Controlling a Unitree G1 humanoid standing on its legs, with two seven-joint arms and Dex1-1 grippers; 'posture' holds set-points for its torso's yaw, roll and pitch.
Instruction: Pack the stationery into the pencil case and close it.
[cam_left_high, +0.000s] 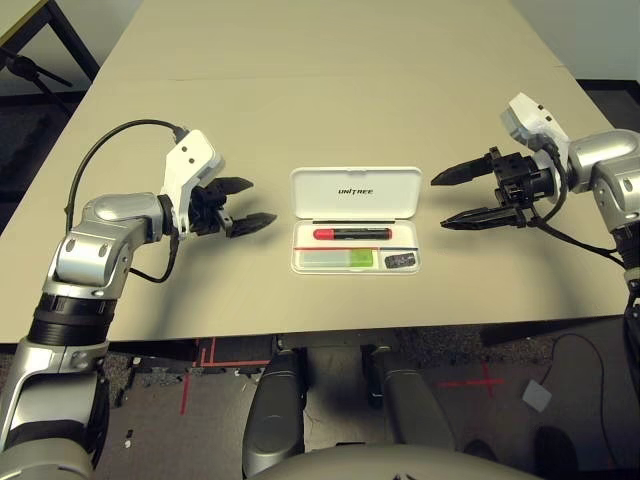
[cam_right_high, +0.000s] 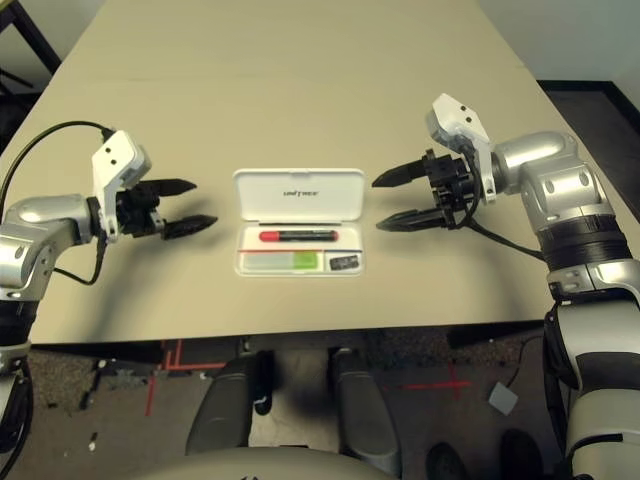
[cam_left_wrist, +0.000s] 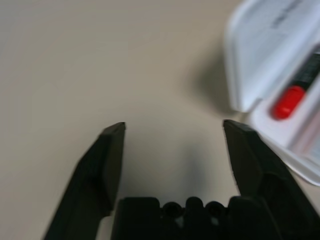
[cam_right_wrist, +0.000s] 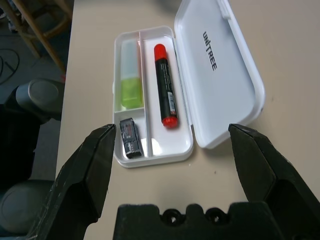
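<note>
Silver forearm (cam_left_high: 55, 390) of the left arm lay closest to the camera, lower left of the frame. Pencil case (cam_left_high: 300, 262) sat at centre frame, lid (cam_left_high: 355, 195) raised on the far side, hinge and long axis running left to right. Contents, all inside: red marker (cam_left_high: 352, 234) in the long compartment beside the hinge; green-capped stick (cam_left_high: 340, 258) and dark clip-like piece (cam_left_high: 399, 261) in the nearer compartments, left and right.

Left gripper (cam_left_high: 264, 202): jaws apart, empty, left of the case. Right gripper (cam_left_high: 437, 204): jaws apart, empty, just off the case's right end, its upper fingertip beside the lid. I judged the right one nearer the lid; neither touched it.

Packing looked complete; closing remained. I reckoned the lid had to swing toward the bottom of the frame, pushed from behind. Table (cam_left_high: 330, 110) was open beyond it; the near edge ran below the case, leaving a narrower strip. Risk noted: a one-sided push might skew the case.
</note>
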